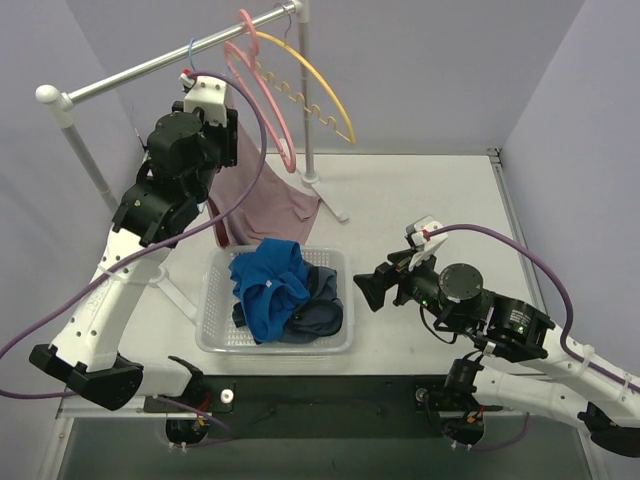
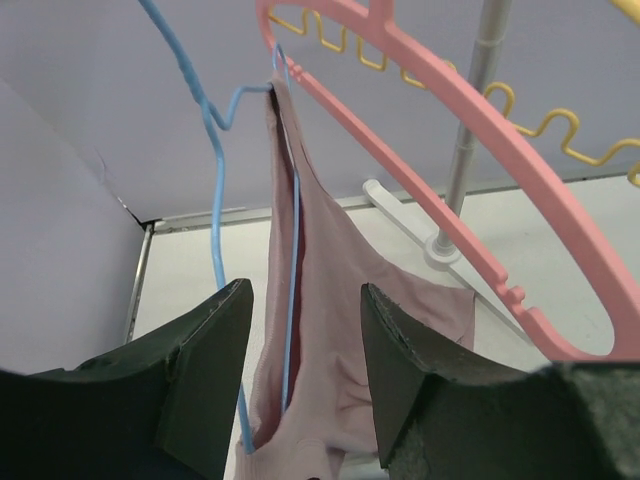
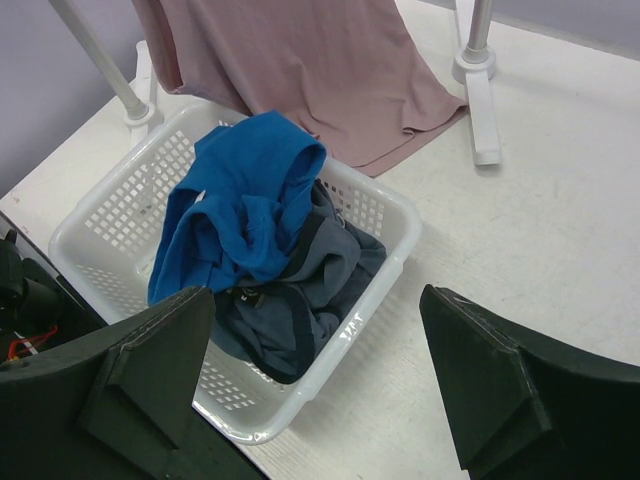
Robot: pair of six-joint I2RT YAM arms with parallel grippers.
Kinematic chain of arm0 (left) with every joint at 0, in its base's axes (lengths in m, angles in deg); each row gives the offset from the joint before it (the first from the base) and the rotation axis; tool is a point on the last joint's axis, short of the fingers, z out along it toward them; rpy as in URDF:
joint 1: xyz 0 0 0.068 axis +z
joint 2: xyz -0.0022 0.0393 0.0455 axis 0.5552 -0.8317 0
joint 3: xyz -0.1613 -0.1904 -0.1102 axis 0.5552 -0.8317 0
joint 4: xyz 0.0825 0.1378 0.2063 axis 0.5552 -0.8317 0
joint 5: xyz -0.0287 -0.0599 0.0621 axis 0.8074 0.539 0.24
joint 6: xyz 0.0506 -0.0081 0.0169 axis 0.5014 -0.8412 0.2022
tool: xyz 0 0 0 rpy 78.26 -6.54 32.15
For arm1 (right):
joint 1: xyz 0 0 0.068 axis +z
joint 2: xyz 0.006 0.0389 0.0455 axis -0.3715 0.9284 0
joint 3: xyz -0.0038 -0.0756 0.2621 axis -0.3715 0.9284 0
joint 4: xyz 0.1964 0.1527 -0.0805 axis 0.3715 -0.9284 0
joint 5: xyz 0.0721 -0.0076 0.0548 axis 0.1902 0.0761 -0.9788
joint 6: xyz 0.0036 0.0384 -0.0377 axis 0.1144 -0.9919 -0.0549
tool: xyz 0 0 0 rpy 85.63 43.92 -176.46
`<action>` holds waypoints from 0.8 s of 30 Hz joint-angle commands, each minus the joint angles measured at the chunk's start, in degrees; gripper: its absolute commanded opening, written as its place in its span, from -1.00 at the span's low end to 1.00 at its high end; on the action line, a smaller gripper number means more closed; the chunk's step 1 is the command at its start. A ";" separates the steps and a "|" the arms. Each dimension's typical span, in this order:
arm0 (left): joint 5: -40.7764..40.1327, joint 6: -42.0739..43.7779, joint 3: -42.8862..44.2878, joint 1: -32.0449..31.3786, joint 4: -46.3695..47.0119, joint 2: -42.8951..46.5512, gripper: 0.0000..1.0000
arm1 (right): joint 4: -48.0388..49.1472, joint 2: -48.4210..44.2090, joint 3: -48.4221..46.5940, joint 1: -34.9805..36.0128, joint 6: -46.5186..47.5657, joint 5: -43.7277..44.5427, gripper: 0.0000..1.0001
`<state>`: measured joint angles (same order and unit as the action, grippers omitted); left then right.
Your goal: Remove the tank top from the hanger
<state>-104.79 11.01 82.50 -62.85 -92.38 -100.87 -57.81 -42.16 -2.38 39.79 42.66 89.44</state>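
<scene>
Tank top [image 2: 340,340] on blue hanger [image 2: 214,200] ahead of parted left claw [image 2: 303,290] (wrist view only)

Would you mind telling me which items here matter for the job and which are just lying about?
Job: tank top, blue hanger, left gripper.
Lying about: pink hanger, yellow hanger, basket, blue shirt, grey garment, right gripper.

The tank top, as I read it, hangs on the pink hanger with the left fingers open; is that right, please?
Not quite: the tank top hangs on the blue hanger, not the pink hanger, as the left wrist view shows. The left fingers are indeed open.
</scene>
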 commanded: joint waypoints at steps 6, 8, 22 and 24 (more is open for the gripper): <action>-2.99 -5.53 11.08 1.35 -12.14 -3.51 0.13 | 1.04 1.13 -0.05 0.27 -0.99 0.84 0.75; -2.73 -5.44 11.08 1.61 -12.67 -3.86 0.13 | 0.95 1.22 -0.05 0.36 -1.25 0.66 0.75; -3.61 -2.29 6.69 3.72 -11.44 -5.45 -0.03 | 0.42 -0.45 0.21 0.36 -0.99 1.54 0.75; -0.46 -2.37 6.60 3.72 -11.09 -4.66 0.03 | 0.42 -0.19 0.30 0.36 -0.82 1.63 0.75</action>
<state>-107.45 7.21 88.73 -59.50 -104.35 -106.51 -58.38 -41.90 -2.35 39.79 42.20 89.44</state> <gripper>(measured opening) 0.497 0.875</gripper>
